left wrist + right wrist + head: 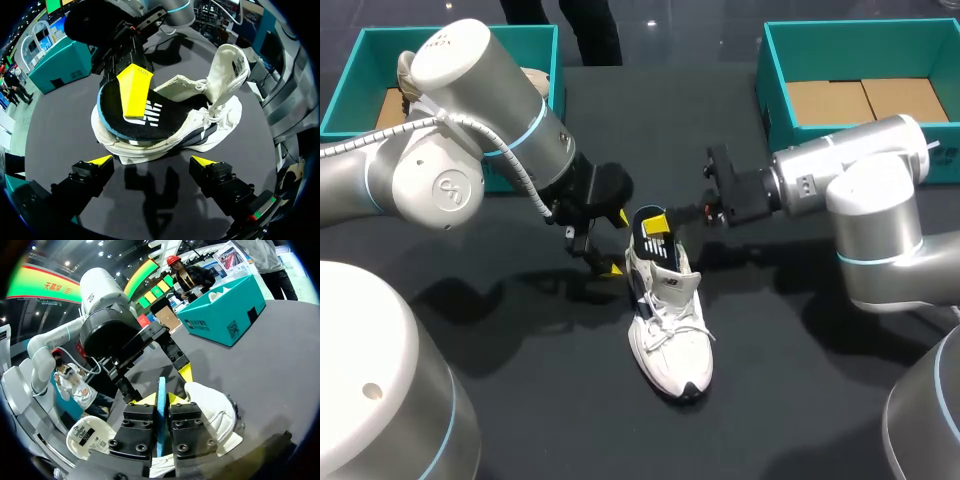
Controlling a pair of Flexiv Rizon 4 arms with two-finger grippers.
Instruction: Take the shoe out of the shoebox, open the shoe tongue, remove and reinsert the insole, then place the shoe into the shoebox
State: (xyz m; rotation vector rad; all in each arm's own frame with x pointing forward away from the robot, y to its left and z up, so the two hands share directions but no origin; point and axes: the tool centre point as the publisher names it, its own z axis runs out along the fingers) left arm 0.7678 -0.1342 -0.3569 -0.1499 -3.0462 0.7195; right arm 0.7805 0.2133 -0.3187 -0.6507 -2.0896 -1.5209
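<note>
The insole (117,127), dark with a blue edge, stands heel-end up out of the shoe's (670,320) opening. Its front part seems to lie inside, under the tongue (227,70), which is folded up and forward. The right gripper (161,400) is clamped narrowly on the raised heel end, one finger on each face.

The shoe rests on the table with its toe pointing away from that grip, so drawing the insole out probably means pulling up and back along the shoe's long axis.

The left gripper (151,161) hangs just beside the shoe, holding nothing, fingers spread wide. The shoe lies broadside ahead of it, close enough to steady the heel.

Both teal shoeboxes sit well beyond the grippers. The right shoebox (775,100) shows only its cardboard floor, while the left shoebox (360,45) holds something pale, partly hidden behind the left arm.
</note>
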